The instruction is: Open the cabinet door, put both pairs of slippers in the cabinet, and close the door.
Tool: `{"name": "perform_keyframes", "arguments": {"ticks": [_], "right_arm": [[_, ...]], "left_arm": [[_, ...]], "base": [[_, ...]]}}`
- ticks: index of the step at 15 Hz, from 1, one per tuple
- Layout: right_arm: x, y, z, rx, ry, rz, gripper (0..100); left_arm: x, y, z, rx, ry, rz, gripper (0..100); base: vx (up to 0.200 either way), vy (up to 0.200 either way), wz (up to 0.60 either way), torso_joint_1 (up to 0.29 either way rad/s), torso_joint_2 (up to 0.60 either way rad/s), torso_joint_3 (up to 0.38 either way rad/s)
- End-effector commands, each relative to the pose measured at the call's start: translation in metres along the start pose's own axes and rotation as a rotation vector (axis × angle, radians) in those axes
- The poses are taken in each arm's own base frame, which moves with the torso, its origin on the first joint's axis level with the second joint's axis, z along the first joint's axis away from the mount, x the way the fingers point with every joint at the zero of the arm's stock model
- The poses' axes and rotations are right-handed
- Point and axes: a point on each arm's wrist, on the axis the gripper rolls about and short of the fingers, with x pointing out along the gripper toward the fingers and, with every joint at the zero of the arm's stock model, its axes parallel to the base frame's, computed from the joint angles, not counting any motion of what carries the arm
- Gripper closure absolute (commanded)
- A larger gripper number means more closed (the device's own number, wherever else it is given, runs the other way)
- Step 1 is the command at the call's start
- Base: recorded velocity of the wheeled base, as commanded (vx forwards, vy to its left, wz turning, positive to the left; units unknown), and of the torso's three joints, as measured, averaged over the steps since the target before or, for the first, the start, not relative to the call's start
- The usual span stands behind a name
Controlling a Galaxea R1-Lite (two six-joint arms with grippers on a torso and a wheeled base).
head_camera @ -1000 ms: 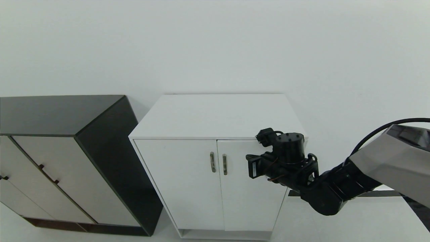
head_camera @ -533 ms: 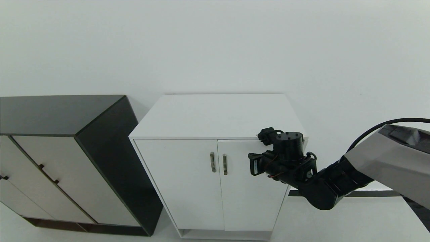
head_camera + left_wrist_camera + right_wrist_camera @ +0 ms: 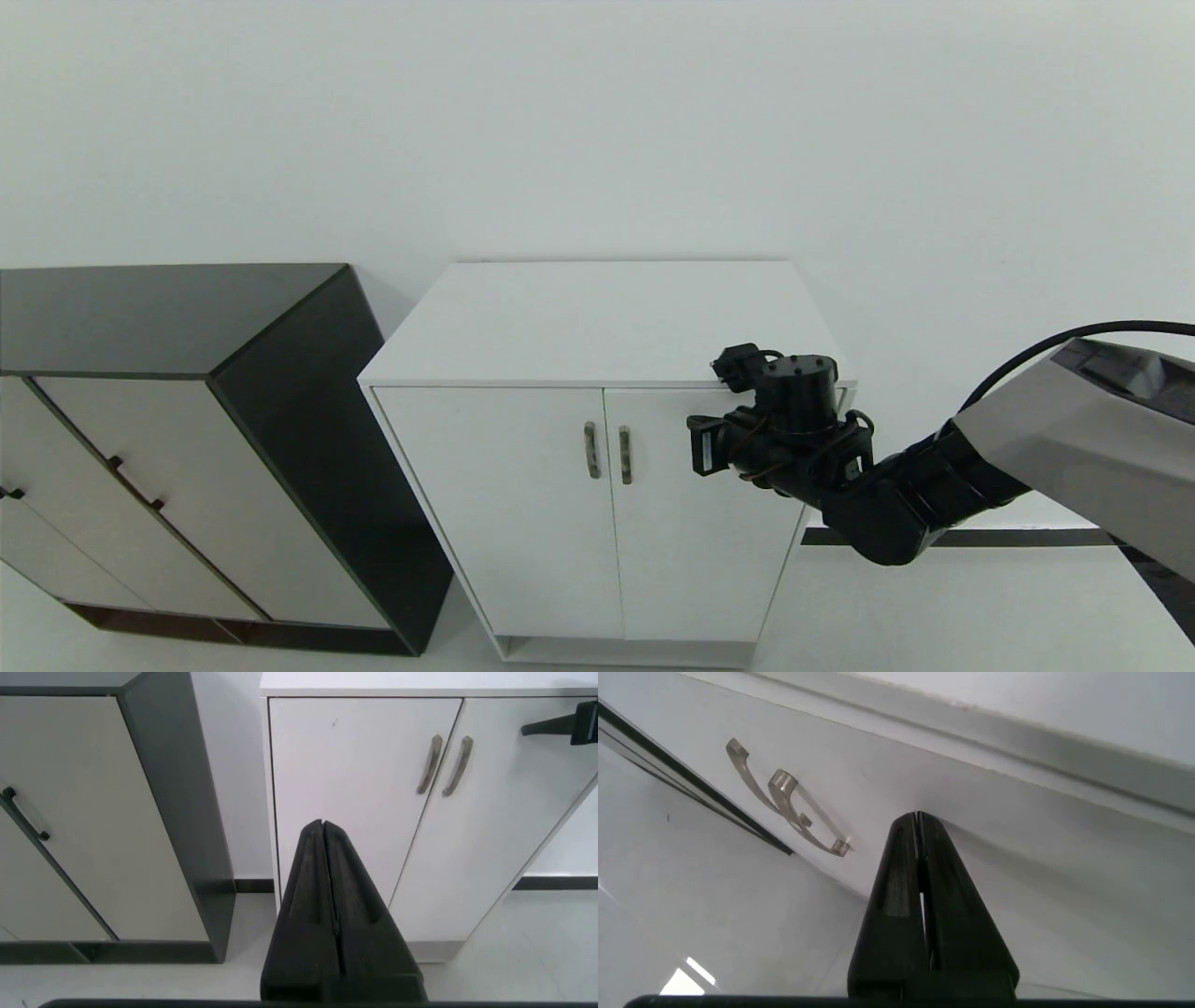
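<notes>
The white cabinet point(image 3: 597, 322) stands against the wall with both doors shut. Its two metal handles point(image 3: 607, 454) sit side by side at the centre seam. My right gripper point(image 3: 918, 819) is shut with nothing in it, its tip right at the right door point(image 3: 695, 541), near that door's top edge and to the right of the handles point(image 3: 789, 807). The right arm's wrist point(image 3: 794, 415) hangs in front of the door's upper right corner. My left gripper point(image 3: 323, 826) is shut and empty, low and well back from the left door point(image 3: 355, 793).
A dark grey cabinet point(image 3: 280, 411) with beige doors stands close beside the white one on its left. A white wall is behind both. Pale floor point(image 3: 971, 607) lies in front, with a black strip point(image 3: 1027, 537) at the wall's foot on the right.
The right arm has shifted a little at about the same height. The doors have stayed shut.
</notes>
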Motion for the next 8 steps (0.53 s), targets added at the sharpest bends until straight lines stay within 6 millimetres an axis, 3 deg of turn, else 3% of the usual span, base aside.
{"name": "perform_keyframes", "arguments": {"ticks": [1,8], "right_arm": [[0.0026,0.0001,0.0000,0.000,-0.004,-0.001,100],[0.0072,-0.0014,-0.0025,0.001,-0.002,-0.004,100]], "left_arm": [[0.0000,0.0000,-0.0002,0.000,0.001,0.001,100],[0.0000,0.0000,0.0002,0.000,0.001,0.001,100]], "base": [[0.000,0.000,0.00,0.000,0.00,0.000],[0.000,0.000,0.00,0.000,0.00,0.000]]}}
